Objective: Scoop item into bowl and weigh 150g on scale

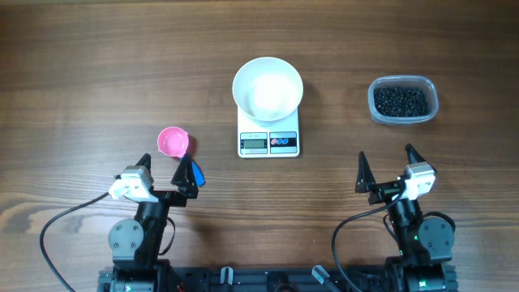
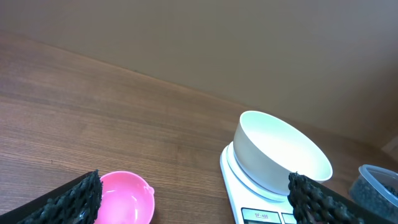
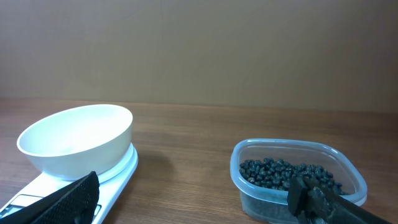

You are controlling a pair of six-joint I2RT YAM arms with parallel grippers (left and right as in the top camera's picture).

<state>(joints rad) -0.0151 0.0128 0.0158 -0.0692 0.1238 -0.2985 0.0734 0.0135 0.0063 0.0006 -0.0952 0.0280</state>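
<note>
The white bowl sits empty on the small white scale at the middle back of the table. The item, many small black beads, fills a clear plastic tub at the back right. A pink scoop with a blue handle lies left of the scale. Just in front of the scoop my left gripper stands open with nothing in it. My right gripper is also open, in front of the tub and well short of it. The left wrist view shows the scoop, bowl and scale.
In the right wrist view the bowl on the scale is at the left and the tub of beads at the right, with bare wood between them. Cables trail from both arm bases at the table's front edge.
</note>
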